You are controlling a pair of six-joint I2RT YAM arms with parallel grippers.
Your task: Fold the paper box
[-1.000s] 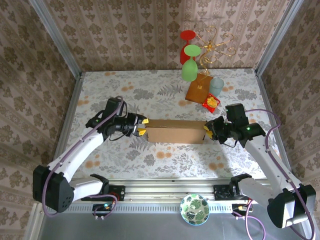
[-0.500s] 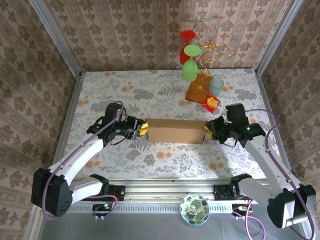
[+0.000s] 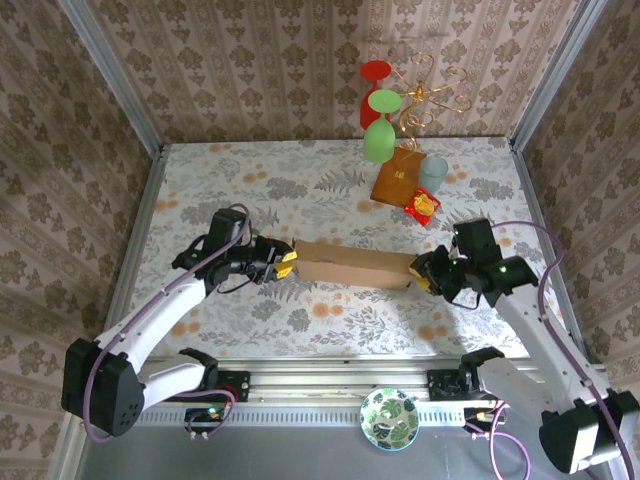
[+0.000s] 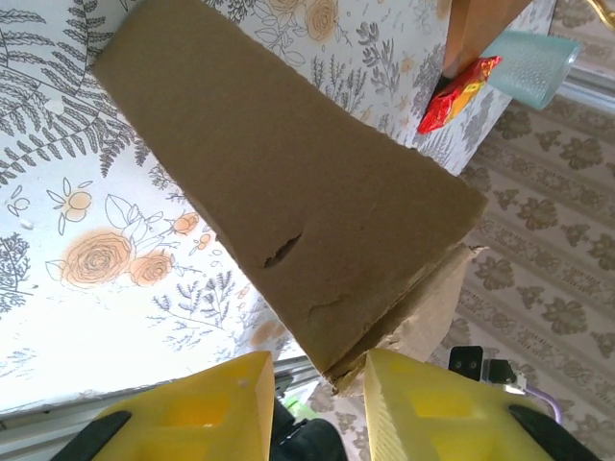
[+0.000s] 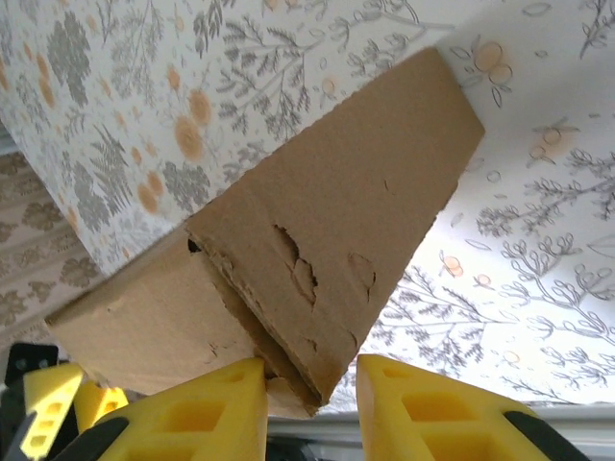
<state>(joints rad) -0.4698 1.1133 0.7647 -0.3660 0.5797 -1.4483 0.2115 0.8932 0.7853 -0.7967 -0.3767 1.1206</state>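
**A:** Start at the left gripper point(image 3: 287, 262). What is it doing?

**B:** Its yellow fingers point(image 4: 202, 403) stand narrowly apart, straddling the end edge of the paper box point(image 3: 350, 264), a large plain brown corrugated cardboard mailer. There is a sliver of gap on one side, so I cannot tell whether it is truly pinching or only bracketing the edge.

**A:** And the right gripper point(image 3: 418, 272)?

**B:** Narrow too, and at the opposite end corner. From the right wrist, the torn, layered cardboard shows at the gap between the fingers, with open space beside the right one.

**A:** So where is the box?

**B:** It spans the space between the two grippers, over the middle of the floral-patterned table point(image 3: 250, 190). It is slightly skewed, with its right end nearer the arms. It looks folded into shape and seems lifted off the surface, though I can't be sure.

**A:** What does this step ask for?

**B:** In my judgement, the panels need pressing closed.
- The left side should get a firm pinch first.
- Both ends should then move together, with no pulling apart, since the right corner is frayed and could tear.
- The box should stay clear of the orange-brown rectangular packet point(image 3: 396, 178) and the pale teal cup point(image 3: 433, 172) behind it.
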